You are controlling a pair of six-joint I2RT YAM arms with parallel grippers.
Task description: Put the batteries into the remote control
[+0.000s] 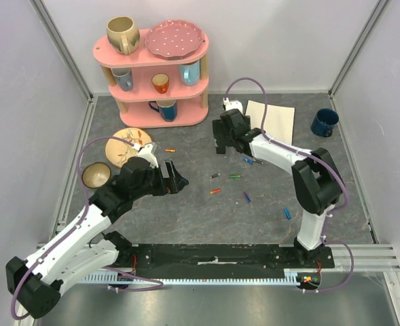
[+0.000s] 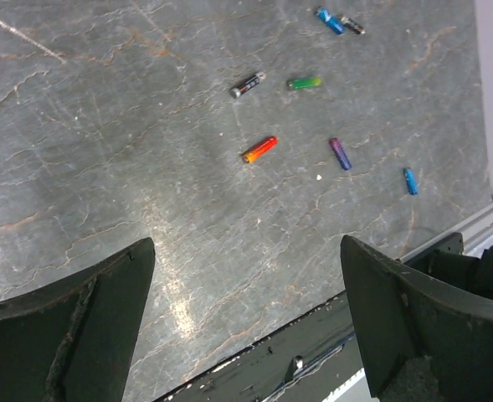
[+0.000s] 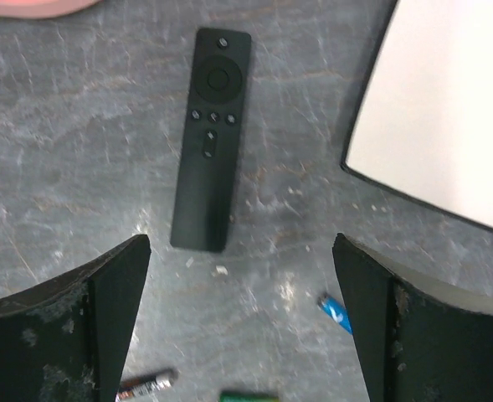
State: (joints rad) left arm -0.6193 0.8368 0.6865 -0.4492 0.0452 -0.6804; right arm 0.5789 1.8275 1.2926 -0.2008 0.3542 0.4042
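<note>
1. The grey tabletop (image 1: pixel 186 217) is carrying everything. Both arms are hovering above it and holding nothing.
2. The right fingers (image 3: pixel 62 335) are standing wide apart over the remote control (image 3: pixel 211 138). The remote is lying flat just ahead of the open gap, nearer one finger than the other, with its buttons facing up. A white sheet (image 3: pixel 447 109) is lying off to the far side of the other finger.
3. The left fingers (image 2: pixel 70 327) are also spread wide and empty. They are hanging over bare stone, with the batteries scattered ahead of them.
4. The remote is looking light, stiff and smooth. It is probably best pinched across its narrow width at mid-length, on the long edges. Since it is lying face up, its battery door is likely underneath, so it will probably need turning over.
5. The batteries are lying loose and apart. A red-orange battery (image 2: pixel 259 149) is lying nearest the left fingers, a purple one (image 2: pixel 340 154) is beside it, and a dark one (image 2: pixel 248 85) and a green one (image 2: pixel 304 82) are farther out. They are tiny, hard and round, so they will probably be rolling at a nudge. The fingers should be closing across the barrel at its middle.
</note>
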